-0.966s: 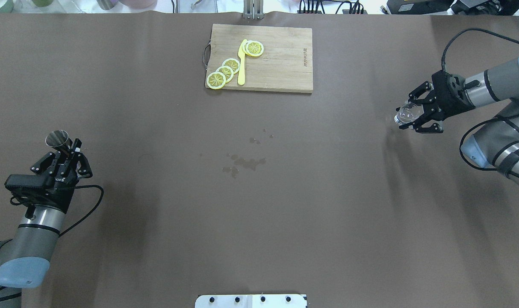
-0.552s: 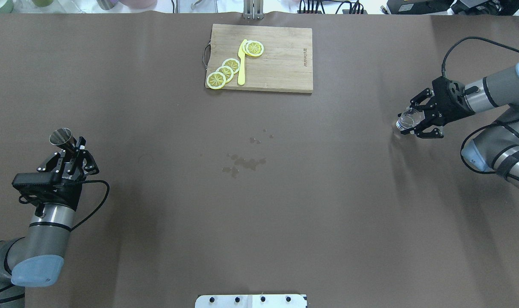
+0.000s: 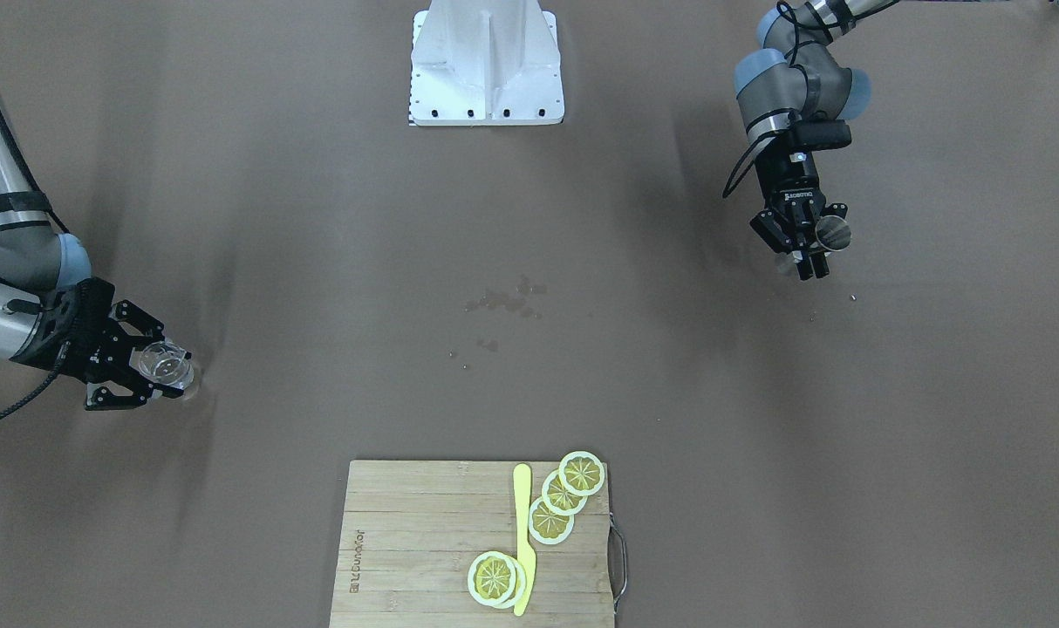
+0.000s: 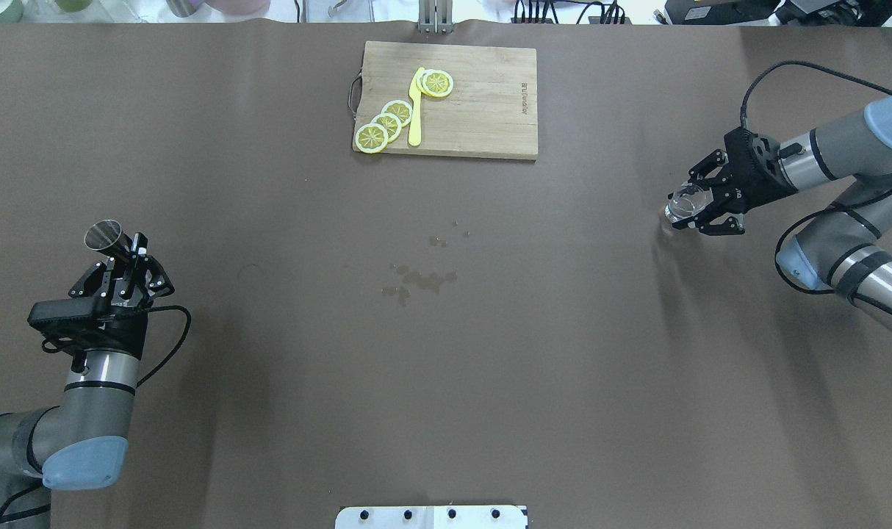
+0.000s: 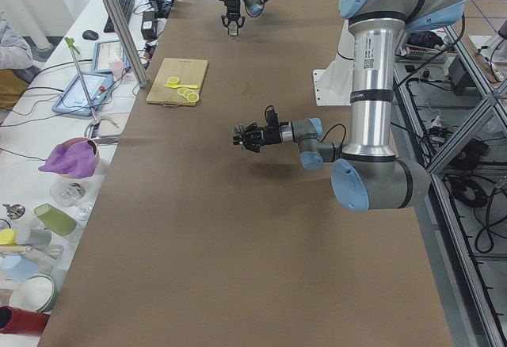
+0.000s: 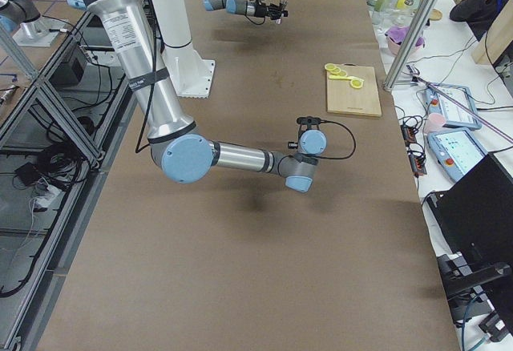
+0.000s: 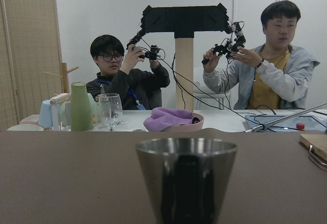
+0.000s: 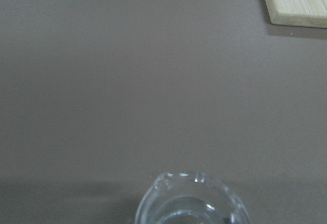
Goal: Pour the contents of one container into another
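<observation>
Left jaws clamp steel cup (image 4: 101, 236), held near worktop (image 4: 446, 367) left edge; right jaws clamp small clear glass (image 4: 682, 203) near right edge. Over last second both crept inward, glass more. Containers well apart; pour not begun.

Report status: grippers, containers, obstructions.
Left gripper shut on metal cup; right gripper shut on glass. Containers far apart, pour not begun. Only wet spots lie between.
</observation>
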Available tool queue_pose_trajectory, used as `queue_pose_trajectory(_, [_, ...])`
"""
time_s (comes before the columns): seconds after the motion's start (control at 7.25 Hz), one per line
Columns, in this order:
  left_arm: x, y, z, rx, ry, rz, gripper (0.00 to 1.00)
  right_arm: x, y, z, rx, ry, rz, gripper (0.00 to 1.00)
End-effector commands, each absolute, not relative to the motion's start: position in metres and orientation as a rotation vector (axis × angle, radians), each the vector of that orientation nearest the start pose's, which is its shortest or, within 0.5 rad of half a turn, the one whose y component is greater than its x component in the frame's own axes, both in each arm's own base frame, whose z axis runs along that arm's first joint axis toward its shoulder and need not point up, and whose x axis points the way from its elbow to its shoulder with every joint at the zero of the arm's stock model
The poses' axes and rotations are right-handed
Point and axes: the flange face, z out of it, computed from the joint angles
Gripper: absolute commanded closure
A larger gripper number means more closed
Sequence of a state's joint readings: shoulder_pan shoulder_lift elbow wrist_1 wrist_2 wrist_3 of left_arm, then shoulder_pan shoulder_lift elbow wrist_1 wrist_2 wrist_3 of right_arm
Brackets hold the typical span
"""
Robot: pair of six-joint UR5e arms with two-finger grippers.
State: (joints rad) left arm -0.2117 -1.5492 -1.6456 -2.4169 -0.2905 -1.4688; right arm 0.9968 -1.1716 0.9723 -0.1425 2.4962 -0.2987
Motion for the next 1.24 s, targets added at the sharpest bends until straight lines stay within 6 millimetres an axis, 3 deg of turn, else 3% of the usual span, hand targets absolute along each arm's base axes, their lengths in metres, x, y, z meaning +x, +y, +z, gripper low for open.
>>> queue_pose_trajectory(0.0, [0.425, -0.325, 0.497, 1.309, 0.544, -0.646, 1.00, -0.318, -0.567, 0.544, 1.057, -1.065, -1.248, 1.00])
queue_pose_trajectory(0.55, [0.452, -0.332, 0.482, 1.345, 0.501, -0.675, 1.00, -0.335, -0.556, 0.538, 1.033, -1.107, -1.256, 1.00])
queue_pose_trajectory(1.1, [0.485, -0.340, 0.475, 1.398, 0.475, -0.709, 1.00, -0.339, -0.553, 0.538, 1.028, -1.112, -1.259, 1.00])
